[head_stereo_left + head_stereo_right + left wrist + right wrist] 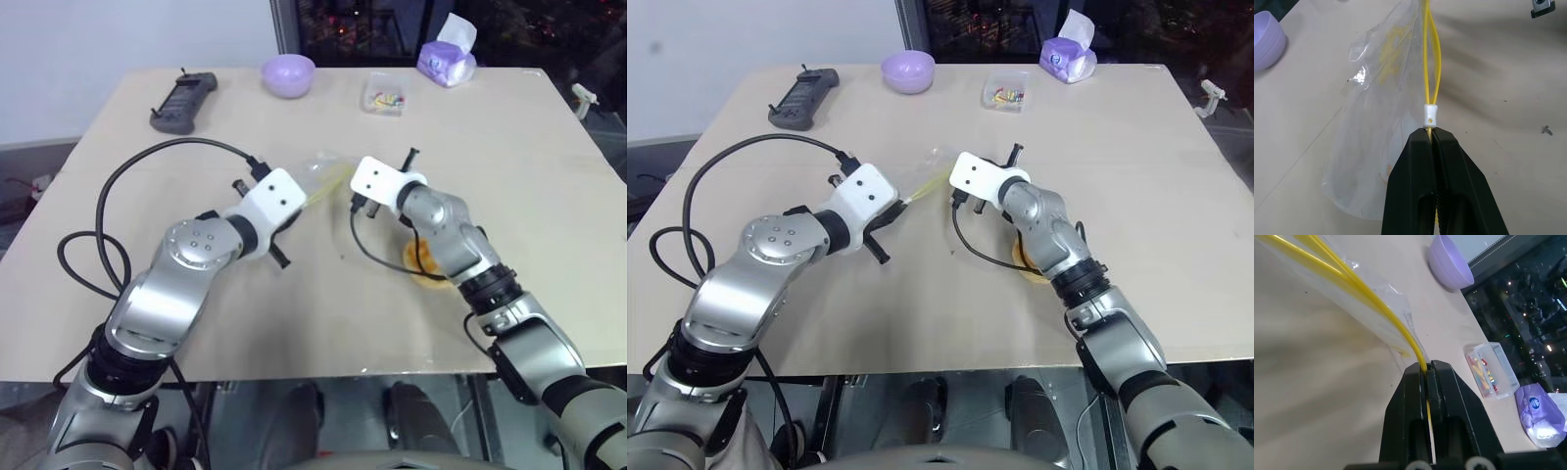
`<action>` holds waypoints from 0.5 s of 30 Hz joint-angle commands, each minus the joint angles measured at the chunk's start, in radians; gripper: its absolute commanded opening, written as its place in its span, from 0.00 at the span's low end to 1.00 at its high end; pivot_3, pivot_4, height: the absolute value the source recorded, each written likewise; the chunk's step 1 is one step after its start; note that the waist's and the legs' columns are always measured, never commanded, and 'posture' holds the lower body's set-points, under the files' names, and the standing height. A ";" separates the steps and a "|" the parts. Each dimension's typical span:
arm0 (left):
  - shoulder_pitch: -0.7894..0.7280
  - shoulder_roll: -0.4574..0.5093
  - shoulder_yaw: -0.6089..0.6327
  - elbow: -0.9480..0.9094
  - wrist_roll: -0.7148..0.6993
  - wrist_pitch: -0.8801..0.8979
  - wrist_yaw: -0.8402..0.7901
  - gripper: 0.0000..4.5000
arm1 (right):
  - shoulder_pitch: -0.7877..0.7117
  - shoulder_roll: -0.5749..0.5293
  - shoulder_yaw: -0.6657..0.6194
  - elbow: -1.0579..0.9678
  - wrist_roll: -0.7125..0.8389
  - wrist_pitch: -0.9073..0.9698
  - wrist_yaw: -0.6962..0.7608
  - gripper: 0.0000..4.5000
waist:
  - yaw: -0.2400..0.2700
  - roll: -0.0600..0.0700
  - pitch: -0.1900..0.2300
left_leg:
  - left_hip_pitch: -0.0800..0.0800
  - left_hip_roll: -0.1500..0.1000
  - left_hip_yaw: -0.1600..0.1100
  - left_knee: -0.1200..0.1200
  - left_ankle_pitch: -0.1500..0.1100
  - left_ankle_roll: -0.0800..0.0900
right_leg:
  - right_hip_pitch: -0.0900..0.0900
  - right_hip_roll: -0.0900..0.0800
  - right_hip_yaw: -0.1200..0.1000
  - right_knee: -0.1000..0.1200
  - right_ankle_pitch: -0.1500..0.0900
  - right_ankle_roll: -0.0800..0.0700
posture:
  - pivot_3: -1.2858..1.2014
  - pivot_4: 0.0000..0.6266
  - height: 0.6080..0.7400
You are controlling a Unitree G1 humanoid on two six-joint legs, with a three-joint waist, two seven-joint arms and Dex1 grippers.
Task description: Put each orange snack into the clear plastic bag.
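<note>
No text, number or brand can be read. The tissue pack point(1540, 418), beside the clear box point(1492, 369), carries a round blue-and-white emblem, too blurred to make out.

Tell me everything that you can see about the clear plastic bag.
The clear plastic bag is thin, crinkled and see-through, with a yellow seal strip and a small white slider on it. It hangs stretched above the table. The left gripper is shut on the strip at the slider end, and the right gripper is shut on the other end.
</note>
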 commanded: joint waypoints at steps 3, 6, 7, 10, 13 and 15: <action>-0.006 0.009 0.006 -0.004 0.014 -0.033 0.014 0.00 | 0.011 -0.010 -0.017 -0.082 0.035 -0.038 0.017 0.14 | 0.000 0.000 0.000 | 0.000 0.000 0.000 0.000 0.000 0.000 | 0.000 0.000 0.000 0.000 0.000 0.000 | 0.52 0.24 1.00; 0.002 -0.006 0.011 0.013 0.016 -0.081 0.023 0.00 | 0.012 -0.023 -0.019 -0.089 0.033 -0.038 0.016 0.44 | 0.000 0.000 0.000 | 0.000 0.000 0.000 0.000 0.000 0.000 | 0.000 0.000 0.000 0.000 0.000 0.000 | 0.52 0.24 1.00; 0.007 -0.010 0.012 0.022 0.020 -0.103 0.028 0.00 | 0.013 -0.028 -0.018 -0.091 0.031 -0.035 0.017 0.54 | 0.001 0.000 0.000 | 0.000 0.000 0.000 0.000 0.000 0.000 | 0.000 0.000 0.000 0.000 0.000 0.000 | 0.52 0.24 1.00; 0.070 -0.017 0.001 0.090 0.058 -0.323 0.044 0.00 | 0.052 -0.076 -0.036 -0.156 0.064 -0.013 0.093 0.63 | 0.002 0.000 0.000 | 0.000 0.000 0.000 0.000 0.000 0.000 | 0.000 0.000 0.000 0.000 0.000 0.000 | 0.52 0.24 1.00; 0.123 -0.039 0.006 0.143 0.070 -0.485 0.045 0.00 | 0.094 -0.121 -0.056 -0.231 0.116 -0.002 0.165 0.63 | 0.004 0.000 0.000 | 0.000 0.000 0.001 0.000 0.000 0.001 | 0.000 -0.001 0.000 -0.001 0.000 0.000 | 0.52 0.24 1.00; 0.159 -0.040 0.002 0.194 0.102 -0.582 0.056 0.00 | 0.139 -0.168 -0.100 -0.331 0.209 0.031 0.267 0.63 | 0.004 0.000 0.000 | 0.000 0.000 0.001 0.000 -0.002 0.003 | 0.000 -0.001 0.000 -0.001 0.000 0.000 | 0.52 0.24 1.00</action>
